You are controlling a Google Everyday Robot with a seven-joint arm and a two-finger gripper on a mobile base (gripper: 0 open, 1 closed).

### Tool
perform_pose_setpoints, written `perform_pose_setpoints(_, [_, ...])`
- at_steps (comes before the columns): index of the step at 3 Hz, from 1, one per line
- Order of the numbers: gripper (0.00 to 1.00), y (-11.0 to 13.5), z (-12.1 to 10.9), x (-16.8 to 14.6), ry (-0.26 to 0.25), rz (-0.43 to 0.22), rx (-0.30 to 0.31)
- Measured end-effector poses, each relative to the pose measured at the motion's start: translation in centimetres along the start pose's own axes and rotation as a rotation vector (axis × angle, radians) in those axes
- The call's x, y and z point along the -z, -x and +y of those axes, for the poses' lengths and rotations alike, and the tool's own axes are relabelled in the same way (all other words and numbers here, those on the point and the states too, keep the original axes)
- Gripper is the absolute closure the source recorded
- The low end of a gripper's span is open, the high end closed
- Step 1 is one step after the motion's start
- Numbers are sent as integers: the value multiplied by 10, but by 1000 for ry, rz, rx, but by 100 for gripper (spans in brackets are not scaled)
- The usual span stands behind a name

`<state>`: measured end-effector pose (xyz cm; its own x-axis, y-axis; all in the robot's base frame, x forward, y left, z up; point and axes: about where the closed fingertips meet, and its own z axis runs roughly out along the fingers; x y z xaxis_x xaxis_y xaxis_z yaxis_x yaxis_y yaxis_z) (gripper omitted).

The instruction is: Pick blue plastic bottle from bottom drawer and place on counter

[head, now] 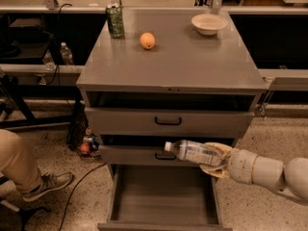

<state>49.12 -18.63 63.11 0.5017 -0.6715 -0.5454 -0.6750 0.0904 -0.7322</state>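
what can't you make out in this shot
Camera view:
blue plastic bottle: base hidden inside the hand, which grips it above the bottom drawer; label print too small to read.
drawer front: cut off by the lower edge.
arm: cut off by the right edge.

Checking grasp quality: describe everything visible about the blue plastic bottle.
The blue plastic bottle is small, clear plastic with a white cap and pale label. It lies nearly horizontal in the air, cap pointing left, above the open bottom drawer. The gripper, at its right, clasps its base end; nothing else touches it.
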Motion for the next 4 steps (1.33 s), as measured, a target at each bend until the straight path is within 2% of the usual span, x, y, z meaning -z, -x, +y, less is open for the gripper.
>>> perform_pose_setpoints(1, [100,0,0,0,0,0,0])
perform_pose_setpoints(2, [100,13,-26,6,-41,-21,47])
perform_pose_setpoints(3, [100,27,-76,9,-96,-36,103])
perform_pose_setpoints(4, [100,32,-109,6,-122,-30,134])
